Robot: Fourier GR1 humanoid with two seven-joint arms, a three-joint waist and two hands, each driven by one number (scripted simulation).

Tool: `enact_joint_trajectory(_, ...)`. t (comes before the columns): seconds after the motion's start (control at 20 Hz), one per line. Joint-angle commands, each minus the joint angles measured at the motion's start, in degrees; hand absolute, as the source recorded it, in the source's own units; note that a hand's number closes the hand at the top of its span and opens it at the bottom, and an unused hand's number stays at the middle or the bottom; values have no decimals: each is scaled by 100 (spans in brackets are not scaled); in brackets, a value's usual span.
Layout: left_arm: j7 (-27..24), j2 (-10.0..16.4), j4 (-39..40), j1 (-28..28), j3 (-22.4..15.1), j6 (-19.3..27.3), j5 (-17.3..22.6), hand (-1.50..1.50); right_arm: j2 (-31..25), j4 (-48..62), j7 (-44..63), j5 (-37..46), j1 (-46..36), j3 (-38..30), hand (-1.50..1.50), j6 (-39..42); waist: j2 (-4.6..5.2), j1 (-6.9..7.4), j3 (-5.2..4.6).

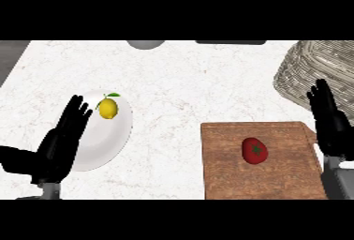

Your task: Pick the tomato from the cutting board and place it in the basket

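A red tomato (254,150) with a green stem lies near the middle of the brown wooden cutting board (228,178) at the lower right. The woven wicker basket (314,65) stands at the upper right, behind the board. My right hand (330,123) is open with fingers straight up, just right of the board and in front of the basket, apart from the tomato. My left hand (59,145) is open too, fingers up, over the left part of a white plate.
A white plate (110,136) at the left holds a yellow lemon (108,108) near its top. A grey round object (145,44) and a dark item (230,42) sit at the counter's far edge. White marble counter (187,84) lies between plate and board.
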Motion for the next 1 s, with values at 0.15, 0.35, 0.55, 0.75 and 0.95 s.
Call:
enact_joint_trajectory(0.15, 235, 433, 395, -310, 73, 42, -441, 0, -30, -10, -422, -1084, -1343, 178, 150, 2071, -68, 131, 65)
enact_joint_trajectory(0.35, 474, 668, 635, -489, 22, -175, -472, 0, -583, -792, -1256, -166, -1858, 1341, 150, 3450, -40, 285, 45)
enact_joint_trajectory(0.55, 781, 821, 823, -722, 215, -113, -464, 0, -108, -1425, -2581, 1185, -1225, 2340, -150, 3112, -131, -113, 42)
enact_joint_trajectory(0.75, 509, 849, 1521, -940, 544, -342, -396, 0, 418, -2458, -1664, 1728, -791, 2722, -150, 2115, -160, -209, 21)
enact_joint_trajectory(0.95, 620, 1038, 1503, -980, 662, -605, -330, 0, 128, -3264, 213, 1561, -905, 2742, -150, 2433, -176, -203, 17)
